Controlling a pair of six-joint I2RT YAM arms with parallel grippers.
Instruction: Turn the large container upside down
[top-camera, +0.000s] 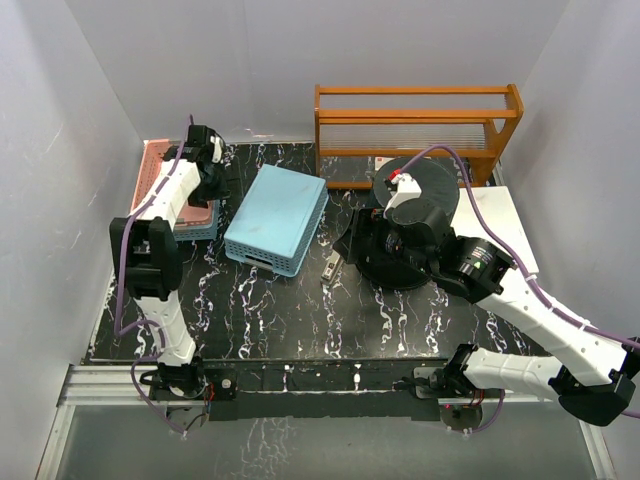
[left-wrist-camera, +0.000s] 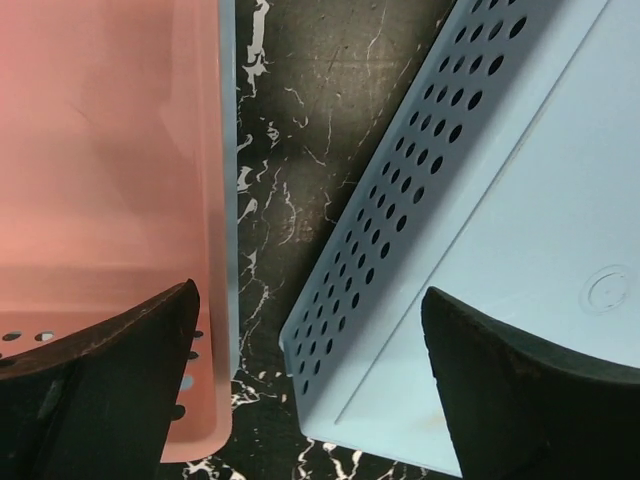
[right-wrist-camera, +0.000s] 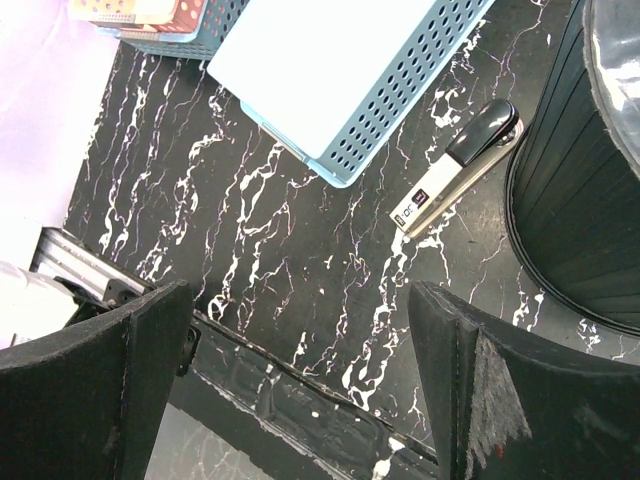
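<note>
Nearest us, the right gripper (right-wrist-camera: 300, 300) hangs wide open with nothing in it above the table (top-camera: 300, 320), a stapler (right-wrist-camera: 458, 168) lying just past it and right beside the bucket (right-wrist-camera: 570, 200). The bucket stands on the right of the table, wide rim down, flat base up. Further left the left gripper (left-wrist-camera: 310, 300) is spread wide and empty too, over the gap between the blue basket (top-camera: 277, 218) and the pink basket (left-wrist-camera: 100, 150), with a wooden rack (top-camera: 415, 120) at the back wall.
</note>
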